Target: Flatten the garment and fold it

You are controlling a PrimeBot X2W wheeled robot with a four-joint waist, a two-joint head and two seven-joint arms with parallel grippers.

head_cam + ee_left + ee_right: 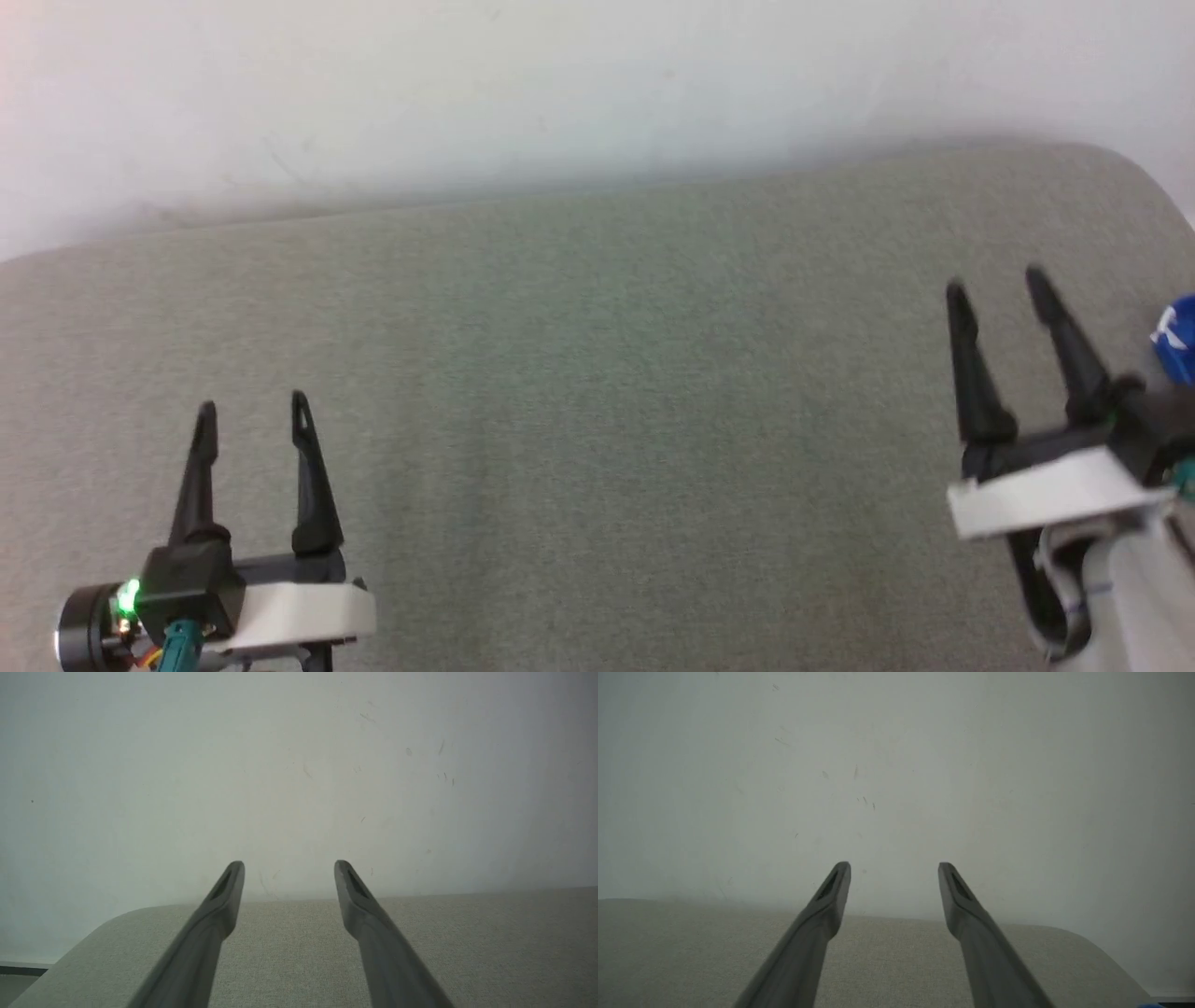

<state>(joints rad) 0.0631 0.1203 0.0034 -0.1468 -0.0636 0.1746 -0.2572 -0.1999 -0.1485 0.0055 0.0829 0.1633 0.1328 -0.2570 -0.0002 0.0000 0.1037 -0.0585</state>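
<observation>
Garment: the garment (1178,338) is barely in frame, at the surface's (597,392) far right edge, just beside the right hand (994,278).
Hands: left hand (253,401) and right hand both spread, holding nothing.
Risk: I reckon a half-blind sideways reach could shove it off the edge.

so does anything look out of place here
Yes: the small bright blue fabric garment with white trim looks bunched at the far right edge of the pale grey-green upholstered surface, mostly cut off in the head view, rather than spread out in the middle. Nothing looks spilled or damaged.
</observation>
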